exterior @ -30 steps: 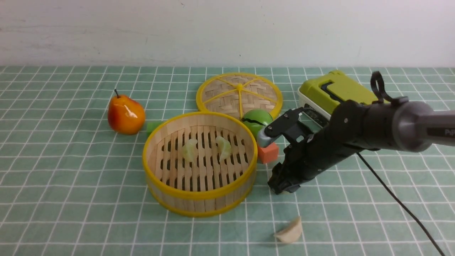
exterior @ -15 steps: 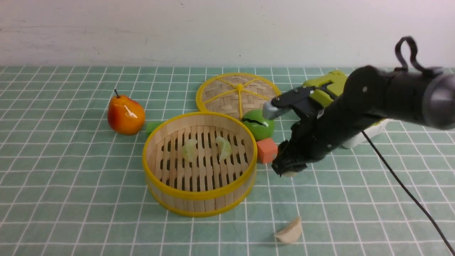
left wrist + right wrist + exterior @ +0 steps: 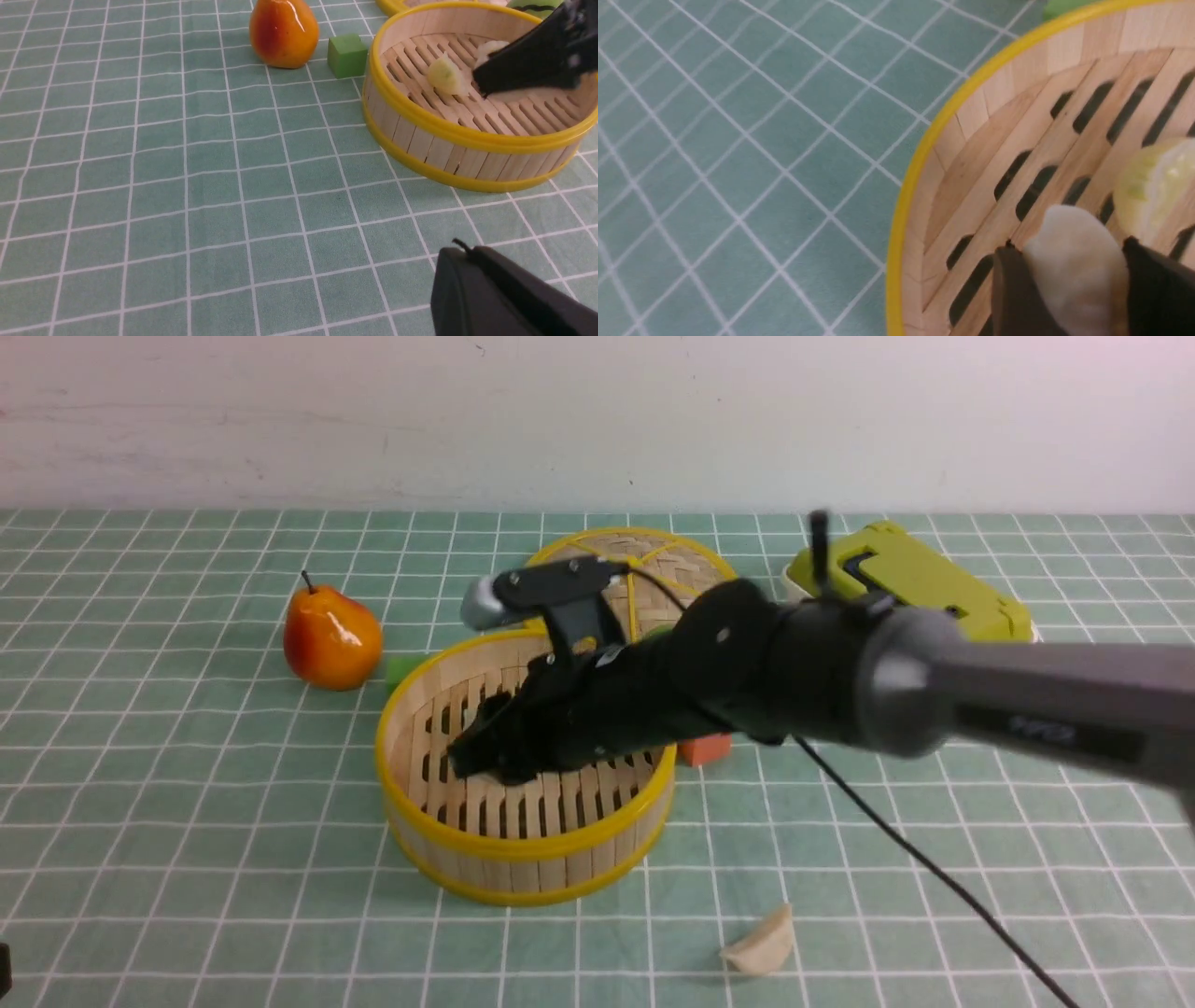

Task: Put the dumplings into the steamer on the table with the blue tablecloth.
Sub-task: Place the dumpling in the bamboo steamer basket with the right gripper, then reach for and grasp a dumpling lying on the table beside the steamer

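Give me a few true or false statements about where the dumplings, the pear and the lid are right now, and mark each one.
1. The right claw is shut on a cream-white dumpling above the steamer floor. True.
2. The pear sits inside the steamer. False: it stands on the tablecloth, to the steamer's left.
3. A second white dumpling lies on the tablecloth, outside the steamer. True.
4. The woven lid covers the steamer. False: it lies flat behind the steamer, which is open.
5. A green cube sits between the pear and the steamer. True.
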Controlling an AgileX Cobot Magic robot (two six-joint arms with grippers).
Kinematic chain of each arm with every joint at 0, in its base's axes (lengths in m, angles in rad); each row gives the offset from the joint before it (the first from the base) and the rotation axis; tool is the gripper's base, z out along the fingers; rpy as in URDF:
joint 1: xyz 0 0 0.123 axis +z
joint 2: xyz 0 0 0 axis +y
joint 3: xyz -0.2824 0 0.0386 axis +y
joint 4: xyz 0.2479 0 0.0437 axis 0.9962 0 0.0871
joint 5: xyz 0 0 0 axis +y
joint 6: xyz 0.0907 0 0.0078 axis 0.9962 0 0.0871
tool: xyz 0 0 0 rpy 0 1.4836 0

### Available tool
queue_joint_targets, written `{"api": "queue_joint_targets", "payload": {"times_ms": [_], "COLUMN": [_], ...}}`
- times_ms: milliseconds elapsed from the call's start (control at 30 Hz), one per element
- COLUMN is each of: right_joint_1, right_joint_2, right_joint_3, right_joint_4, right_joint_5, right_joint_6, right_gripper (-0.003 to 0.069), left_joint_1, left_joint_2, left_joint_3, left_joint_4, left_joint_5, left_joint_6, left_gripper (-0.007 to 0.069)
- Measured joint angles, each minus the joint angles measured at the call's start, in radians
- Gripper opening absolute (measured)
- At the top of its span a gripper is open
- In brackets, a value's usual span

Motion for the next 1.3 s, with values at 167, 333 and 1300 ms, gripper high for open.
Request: {"api": "queue_joint_targets", "payload": {"times_ms": [167,333,1300], "right_joint_1": [0.004,0.002,-0.338], "right_joint_2": [0.046,0.019,-0.475], "right_joint_3": [0.001,0.001,0.302], "right_joint_4": [0.019,0.014,-0.427], "right_joint_5": [-0.053,-0.073,0.671], "right_joint_6": [-0.004,-0.019,0.380], "right_gripper": [0.0286,0.0407,0.0226], "left_joint_1": [0.000,0.000,0.000], "left_joint_2": [0.000,0.000,0.000], "left_joint_3": [0.000,0.000,0.001], "left_joint_4": [0.000,0.000,-0.015], "left_joint_5": [0.003,0.008,0.001], "left_joint_6": [0.000,0.000,-0.015], "left_gripper": [-0.0015,-0.0015,-0.0012]}}
